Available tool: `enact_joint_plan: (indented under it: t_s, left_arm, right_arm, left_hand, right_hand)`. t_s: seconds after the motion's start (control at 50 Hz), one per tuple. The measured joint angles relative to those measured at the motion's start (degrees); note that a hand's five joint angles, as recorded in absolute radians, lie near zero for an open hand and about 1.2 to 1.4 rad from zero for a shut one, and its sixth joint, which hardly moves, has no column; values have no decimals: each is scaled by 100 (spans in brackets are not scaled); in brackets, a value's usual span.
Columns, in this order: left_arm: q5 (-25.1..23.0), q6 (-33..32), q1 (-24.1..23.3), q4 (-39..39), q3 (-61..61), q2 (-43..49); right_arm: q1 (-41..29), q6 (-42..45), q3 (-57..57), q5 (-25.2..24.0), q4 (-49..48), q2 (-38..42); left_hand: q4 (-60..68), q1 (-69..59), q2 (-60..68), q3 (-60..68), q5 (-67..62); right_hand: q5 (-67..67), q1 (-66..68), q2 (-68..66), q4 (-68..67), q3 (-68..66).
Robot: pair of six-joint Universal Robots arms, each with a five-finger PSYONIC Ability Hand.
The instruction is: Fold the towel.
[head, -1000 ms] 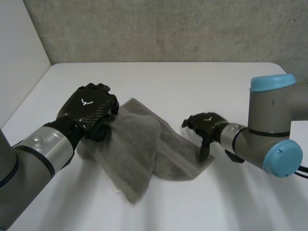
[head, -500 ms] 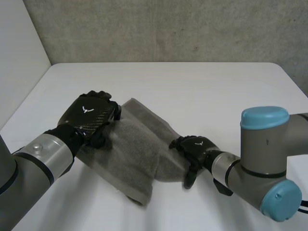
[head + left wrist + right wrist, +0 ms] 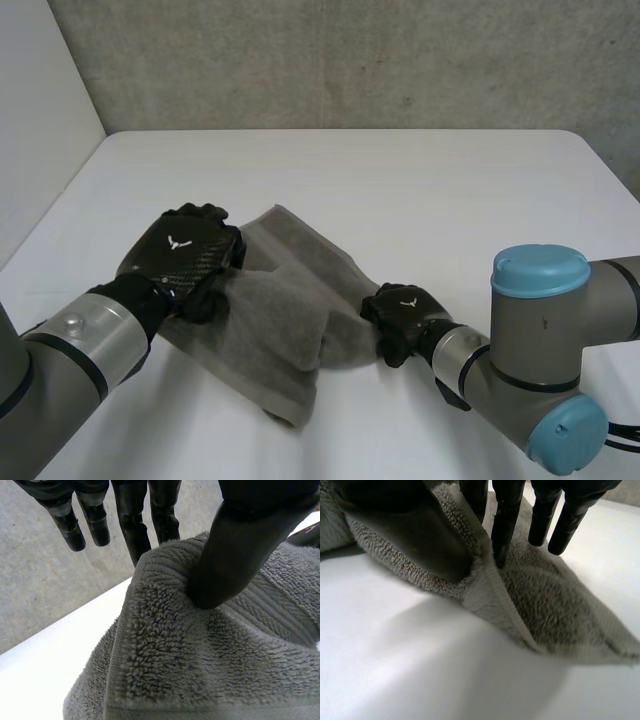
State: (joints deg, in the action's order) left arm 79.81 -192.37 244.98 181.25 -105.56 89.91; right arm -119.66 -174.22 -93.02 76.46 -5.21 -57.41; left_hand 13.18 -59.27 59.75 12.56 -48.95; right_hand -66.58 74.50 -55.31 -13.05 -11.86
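I read the towel (image 3: 285, 300) as lying crumpled on the white desk (image 3: 420, 190), between the two arms. The left robot hand (image 3: 183, 256) is clamped on the towel's left edge, its thumb pinching a fold against the fingers. The right robot hand (image 3: 402, 318) is clamped on the towel's right edge. It holds the hem between thumb and fingers, down at the desk.

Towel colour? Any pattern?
The towel is plain grey terry with a ribbed woven band near its edge; clearest in the left wrist view.
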Motion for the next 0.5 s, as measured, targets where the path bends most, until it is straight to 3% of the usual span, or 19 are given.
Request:
enact_joint_plan:
  t_s: [0.1, 0.3, 0.5]
  left_arm:
    - [-3, 4, 101, -5, 20, -204]
    - [-40, -25, 566, 1, 62, -456]
    - [-61, -67, 842, -14, -66, -243]
  right_arm:
    - [43, -12, 5, -33, -49, -284]
    - [448, 160, 75, -146, 22, -1392]
    - [1470, 1113, 179, -848, 657, -2344]
  left_hand:
    - [0, -53, 51, 0, -71]
    - [0, -52, 37, 0, -71]
    - [0, -48, 35, 0, -69]
  right_hand:
    - [-32, 76, -1807, 0, 0]
    - [-33, 99, -1807, 0, 0]
    - [-34, 103, -1807, 0, 0]
